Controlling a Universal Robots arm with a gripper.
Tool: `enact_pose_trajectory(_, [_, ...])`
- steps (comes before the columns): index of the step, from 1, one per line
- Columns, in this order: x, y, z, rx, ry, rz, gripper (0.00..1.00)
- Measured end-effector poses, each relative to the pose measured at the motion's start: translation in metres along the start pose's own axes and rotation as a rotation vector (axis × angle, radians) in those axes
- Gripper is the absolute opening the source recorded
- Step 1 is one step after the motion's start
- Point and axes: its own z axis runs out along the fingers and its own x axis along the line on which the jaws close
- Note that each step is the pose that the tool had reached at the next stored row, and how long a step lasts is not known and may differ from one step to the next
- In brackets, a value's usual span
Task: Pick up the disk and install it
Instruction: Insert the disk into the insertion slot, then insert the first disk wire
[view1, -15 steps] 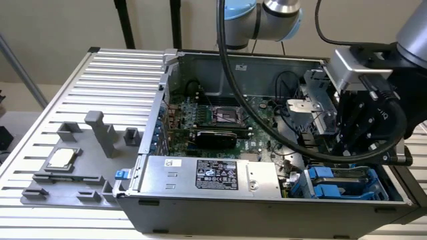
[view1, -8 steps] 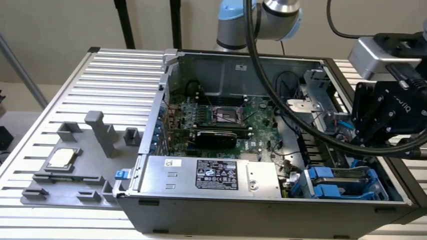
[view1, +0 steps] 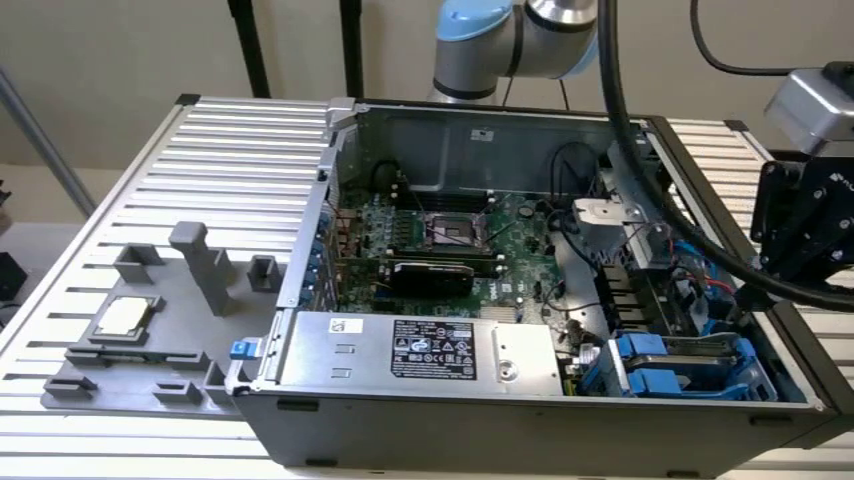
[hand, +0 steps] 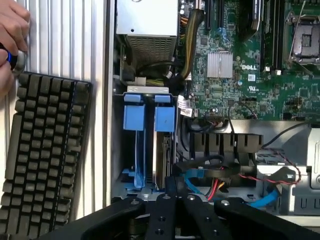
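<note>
The disk (hand: 162, 150) stands on edge in the drive bay at the corner of the open computer case (view1: 310, 300), its blue carrier tab (hand: 164, 120) beside a second blue tab (hand: 134, 117). In the exterior view the blue-framed disk (view1: 663, 368) sits in the case's near corner on that view's right. My gripper (hand: 176, 189) hangs above the bay's end, its black fingers drawn together with nothing between them. In the exterior view the gripper (view1: 790, 270) is over the case's wall on that view's right, above the bay.
A silver power supply box (view1: 427, 350) with a black label lies next to the bay. A grey fixture (view1: 127, 350) holding a small silver chip (view1: 120, 318) is on the exterior view's left. A black keyboard (hand: 45, 155) and a person's hand (hand: 11, 35) lie beside the case.
</note>
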Motion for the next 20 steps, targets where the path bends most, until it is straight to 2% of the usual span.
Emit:
enact_pose_trajectory(3, [-0.003, -0.0038, 0.0041, -0.0001, 0.0005, 0.000, 0.00])
enact_pose_trajectory(9, [-0.011, -0.0042, 0.0150, -0.0001, 0.0006, -0.002, 0.00])
enact_pose_trajectory(12, [-0.011, -0.0044, 0.0203, -0.0001, 0.0008, -0.006, 0.00])
enact_pose_trajectory(20, [-0.017, 0.0006, 0.0329, -0.0002, 0.0012, -0.009, 0.00])
